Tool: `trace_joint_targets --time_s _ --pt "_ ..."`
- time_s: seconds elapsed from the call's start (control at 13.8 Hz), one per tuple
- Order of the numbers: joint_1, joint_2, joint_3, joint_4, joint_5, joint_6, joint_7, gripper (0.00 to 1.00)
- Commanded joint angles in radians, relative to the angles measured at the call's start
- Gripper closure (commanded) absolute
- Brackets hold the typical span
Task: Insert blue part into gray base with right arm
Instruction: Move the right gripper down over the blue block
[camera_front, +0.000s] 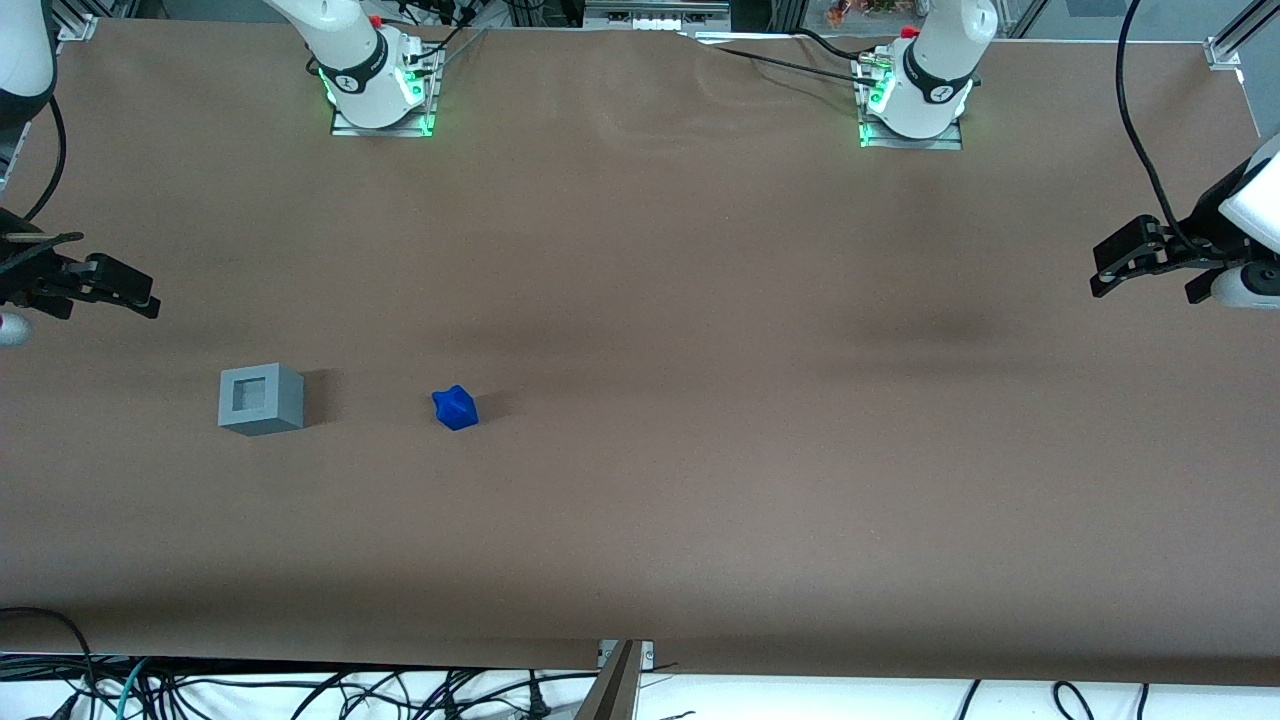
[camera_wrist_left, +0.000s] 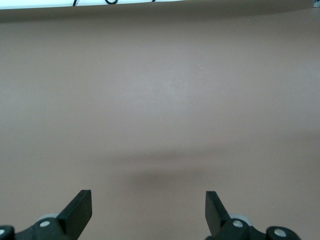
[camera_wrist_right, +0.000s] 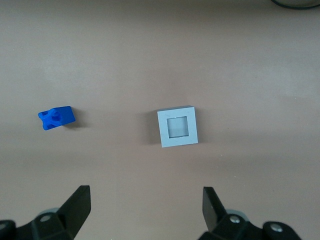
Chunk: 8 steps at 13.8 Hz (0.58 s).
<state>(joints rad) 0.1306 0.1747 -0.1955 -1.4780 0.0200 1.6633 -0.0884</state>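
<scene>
— What is seen on the brown table (camera_front: 700, 300)?
— A gray base (camera_front: 260, 398) is set upright toward the working arm's end, its square recess facing up and unfilled. A blue part (camera_front: 455, 408) is laid on the table beside it, well apart from it and about as near the camera.

— And where is the gripper (camera_front: 150, 303) found?
— It is held above the table at the working arm's end, farther from the camera than the gray base, with nothing gripped. Its fingers are parted.

— Is the blue part touched by anything?
— Only the table.
</scene>
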Motion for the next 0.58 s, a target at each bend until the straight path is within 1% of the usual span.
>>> trace_joint_targets --time_s 0.0,0.29,0.51 --pt "-0.002 -0.008 0.007 -0.011 -0.008 0.007 -0.004 0.01" --pt "0.020 0.017 0.018 -0.011 -0.003 0.013 -0.002 0.01" --pt "0.092 0.066 0.019 -0.013 0.003 0.018 -0.001 0.01"
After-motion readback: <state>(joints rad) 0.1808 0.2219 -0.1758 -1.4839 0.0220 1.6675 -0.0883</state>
